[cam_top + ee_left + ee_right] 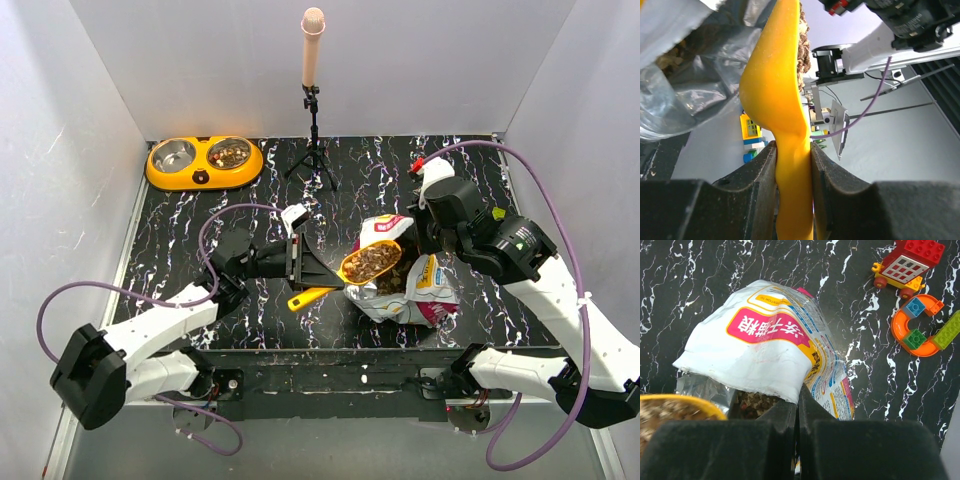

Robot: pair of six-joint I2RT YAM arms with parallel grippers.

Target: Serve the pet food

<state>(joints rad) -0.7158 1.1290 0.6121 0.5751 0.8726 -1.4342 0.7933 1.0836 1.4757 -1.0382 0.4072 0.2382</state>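
pet food heaped in the head of a yellow scoop, just above the open mouth of the bag at the middle right of the table; more of it down inside the bag, and some already in the right-hand cup of the orange double bowl at the far left corner. left fingers clenched on the scoop's handle, one pad on each flat side. right fingers pinched flat together on the upper edge of the bag, holding its mouth up and open. long axis of the scoop from near left at the handle tip to far right at the head, so the load out to the right of the left fingers, at the end of the handle and away from the wrist. bowl well apart from the scoop, off to the far left, on the left arm's own side and much nearer that arm than the right one. judged step: lift out of the bag done or nearly so, carry to the bowl not yet begun. next move likely a swing of the loaded head leftward and away over the table, kept level, then a tilt over a cup. risk: pieces rolling off the heaped rim if tipped early.
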